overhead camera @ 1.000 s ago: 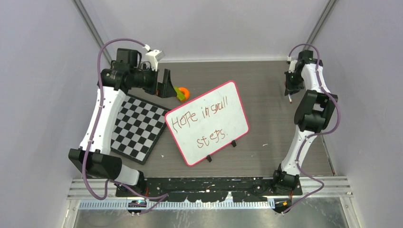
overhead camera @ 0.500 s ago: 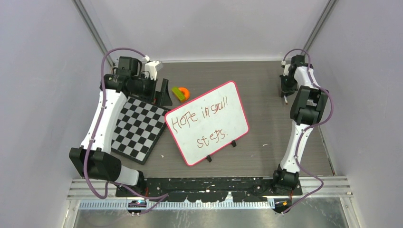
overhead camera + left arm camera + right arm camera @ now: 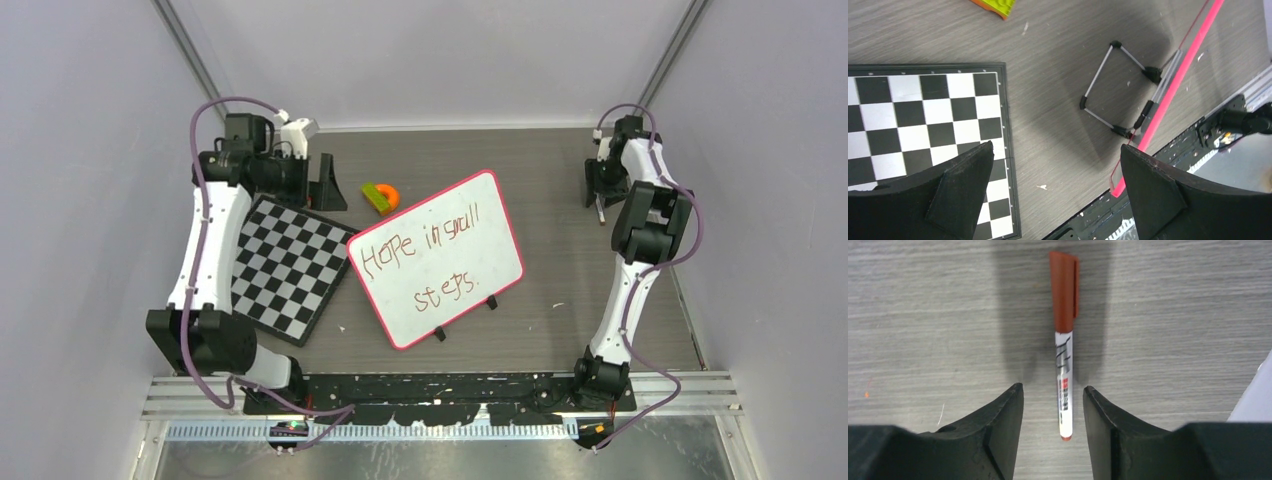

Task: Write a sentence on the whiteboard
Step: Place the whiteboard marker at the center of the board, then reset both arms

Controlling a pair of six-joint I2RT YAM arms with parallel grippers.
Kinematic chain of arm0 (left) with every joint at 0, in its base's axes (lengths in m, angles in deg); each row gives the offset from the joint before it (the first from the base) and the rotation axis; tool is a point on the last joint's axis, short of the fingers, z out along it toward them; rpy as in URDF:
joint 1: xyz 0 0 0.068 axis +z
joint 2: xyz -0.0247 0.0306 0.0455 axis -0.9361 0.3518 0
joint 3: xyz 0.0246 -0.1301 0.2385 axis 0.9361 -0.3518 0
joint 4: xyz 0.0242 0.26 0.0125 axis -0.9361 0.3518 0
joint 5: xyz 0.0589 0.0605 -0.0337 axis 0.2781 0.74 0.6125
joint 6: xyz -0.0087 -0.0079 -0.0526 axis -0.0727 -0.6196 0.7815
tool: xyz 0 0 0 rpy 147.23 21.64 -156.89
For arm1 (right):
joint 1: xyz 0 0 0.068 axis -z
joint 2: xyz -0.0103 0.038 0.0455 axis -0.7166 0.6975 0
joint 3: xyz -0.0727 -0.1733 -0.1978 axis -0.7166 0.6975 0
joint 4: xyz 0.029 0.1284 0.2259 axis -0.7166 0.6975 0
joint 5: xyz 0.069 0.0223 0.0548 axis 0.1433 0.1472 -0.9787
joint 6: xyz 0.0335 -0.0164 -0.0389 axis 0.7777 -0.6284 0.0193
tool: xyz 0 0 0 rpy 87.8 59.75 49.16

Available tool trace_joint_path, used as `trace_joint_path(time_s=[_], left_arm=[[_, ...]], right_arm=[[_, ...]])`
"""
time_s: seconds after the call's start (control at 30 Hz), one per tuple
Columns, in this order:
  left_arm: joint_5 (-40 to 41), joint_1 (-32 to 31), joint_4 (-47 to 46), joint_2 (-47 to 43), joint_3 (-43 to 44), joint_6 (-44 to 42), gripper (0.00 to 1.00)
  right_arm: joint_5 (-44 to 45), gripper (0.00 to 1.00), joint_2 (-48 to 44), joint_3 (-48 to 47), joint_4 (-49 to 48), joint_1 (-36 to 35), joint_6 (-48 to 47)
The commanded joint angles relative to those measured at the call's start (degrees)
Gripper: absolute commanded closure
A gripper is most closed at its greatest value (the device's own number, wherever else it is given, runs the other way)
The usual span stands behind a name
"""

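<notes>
- Right claw (image 3: 1052,392) hangs part-open over the capped marker (image 3: 1064,340), which lies free on the counter (image 3: 1173,340) between its jaws, touching neither.
- Left claw (image 3: 1056,148) gapes wide, empty.
- Whiteboard (image 3: 470,290), well left of the right claw, carries the sentence (image 3: 425,245), seemingly complete.
- Step: marker set down, by the look of it; next, lift clear without nudging it.

a marker (image 3: 1064,365) with a red-brown cap lies flat on the grey wood-grain table (image 3: 1173,315). its white barrel end sits in the gap between my right fingers (image 3: 1003,430), touching neither as far as i can see, and its cap points away from them. the black-and-white checkerboard (image 3: 923,115) runs under the left one of my left fingers (image 3: 963,190), its dark-framed edge reaching into the space between them, and a green and orange block (image 3: 995,5) lies well beyond the tips.
</notes>
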Motion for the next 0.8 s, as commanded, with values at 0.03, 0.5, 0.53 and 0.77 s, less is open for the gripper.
trace_joint_path(time_s=[0.03, 0.5, 0.53, 0.77], left_arm=[[-2.91, 6.06, 1.94, 3.79, 7.87, -0.29, 0.0], [-0.35, 23.14, -1.76, 10.39, 6.9, -4.62, 0.0], [-0.05, 23.4, -2.43, 10.0, 4.81, -5.08, 0.0], [2.49, 23.56, -6.94, 7.58, -4.7, -5.53, 0.0]], right_arm=[[-3.79, 0.42, -9.16, -5.29, 6.15, -0.16, -0.73], [-25.05, 0.16, -30.94, 10.15, 9.18, 1.79, 1.46], [-25.93, 0.16, -32.14, 12.21, 8.55, 2.22, 1.76], [-26.64, 0.16, -35.48, 23.08, 2.86, 3.91, 2.64]])
